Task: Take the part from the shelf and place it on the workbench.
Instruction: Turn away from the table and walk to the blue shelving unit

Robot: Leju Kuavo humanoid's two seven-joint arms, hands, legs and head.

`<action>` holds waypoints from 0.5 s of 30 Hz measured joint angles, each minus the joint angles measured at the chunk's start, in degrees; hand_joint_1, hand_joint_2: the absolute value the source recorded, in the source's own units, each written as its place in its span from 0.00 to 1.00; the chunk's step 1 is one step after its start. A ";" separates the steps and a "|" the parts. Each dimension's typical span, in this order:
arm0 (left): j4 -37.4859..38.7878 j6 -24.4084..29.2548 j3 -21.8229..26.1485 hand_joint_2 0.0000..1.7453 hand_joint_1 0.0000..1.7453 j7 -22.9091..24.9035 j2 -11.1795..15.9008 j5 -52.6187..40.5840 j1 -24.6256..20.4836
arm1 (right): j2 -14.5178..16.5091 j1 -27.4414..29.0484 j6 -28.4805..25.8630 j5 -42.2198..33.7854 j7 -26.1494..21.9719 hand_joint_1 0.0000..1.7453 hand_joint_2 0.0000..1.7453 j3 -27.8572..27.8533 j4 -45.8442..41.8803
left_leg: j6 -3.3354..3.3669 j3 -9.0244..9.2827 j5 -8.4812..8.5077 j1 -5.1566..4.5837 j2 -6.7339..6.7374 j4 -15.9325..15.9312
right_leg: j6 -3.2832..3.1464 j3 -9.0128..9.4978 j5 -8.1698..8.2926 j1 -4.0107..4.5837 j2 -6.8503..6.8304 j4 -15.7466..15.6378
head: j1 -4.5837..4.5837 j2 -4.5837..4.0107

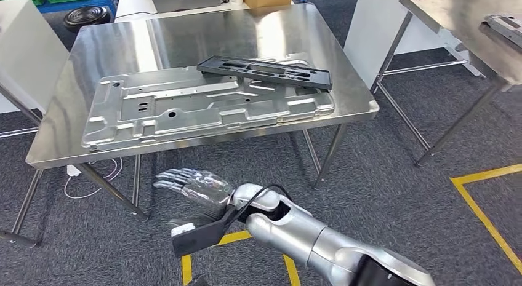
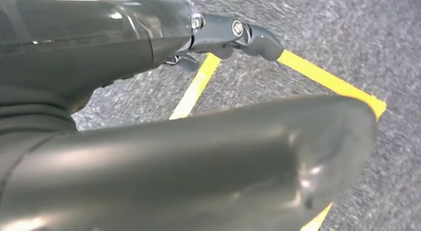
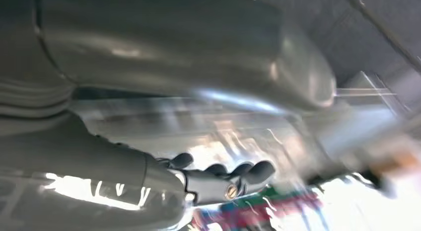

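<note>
Black plastic part [image 1: 265, 71], a long flat tray-like strip with cut-out pockets, lies on the steel workbench [image 1: 178, 37], resting across the far right corner of a large stamped sheet-metal panel [image 1: 203, 107]. One long edge sits on the panel, and the part's right end reaches toward the workbench's right side. The panel lies flat and takes up most of the front half of the tabletop, its ribs and holes facing up.

Below the front edge of the workbench, the right hand [image 1: 191, 189] hangs in the air over the grey carpet, palm down, fingers stretched out and slightly apart, holding nothing. A black camera bracket [image 1: 200, 234] juts from its wrist, and the silver right arm [image 1: 308, 237] runs in from the lower right. In the right wrist view the same hand [image 3: 218, 179] is blurred, its dark fingers lined up side by side with nothing between them.

In the left wrist view the left hand [image 2: 233, 37] hangs above the carpet and yellow floor tape [image 2: 327, 82], its dark fingers extended and holding nothing.

A 2nd steel table [image 1: 468, 27] stands at the right, well apart from the workbench.
</note>
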 joint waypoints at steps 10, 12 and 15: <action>0.03 1.62 0.72 0.00 0.00 0.42 0.50 0.51 0.60 | 0.95 12.47 -5.74 -1.51 -1.29 0.00 0.00 -4.86 22.03 | 0.28 9.37 1.69 0.29 -0.50 -9.46 | 2.14 -4.19 2.72 -0.14 0.03 1.73 | -1.48 0.00; 0.04 1.68 0.80 0.00 0.00 0.44 0.50 0.48 0.64 | 0.99 13.13 -5.76 -1.55 -1.36 0.00 0.00 -5.35 23.59 | 1.46 8.61 2.35 0.26 -0.37 -9.47 | 2.65 -4.89 1.52 -0.35 0.05 2.72 | -1.22 0.00; 0.04 1.71 0.86 0.00 0.00 0.44 0.50 0.45 0.66 | 1.06 13.48 -5.52 -1.89 -1.27 0.00 0.00 -5.98 25.15 | 2.63 6.87 3.69 0.22 -0.11 -9.50 | 2.91 -8.15 -5.34 -0.42 0.07 11.51 | -0.04 0.00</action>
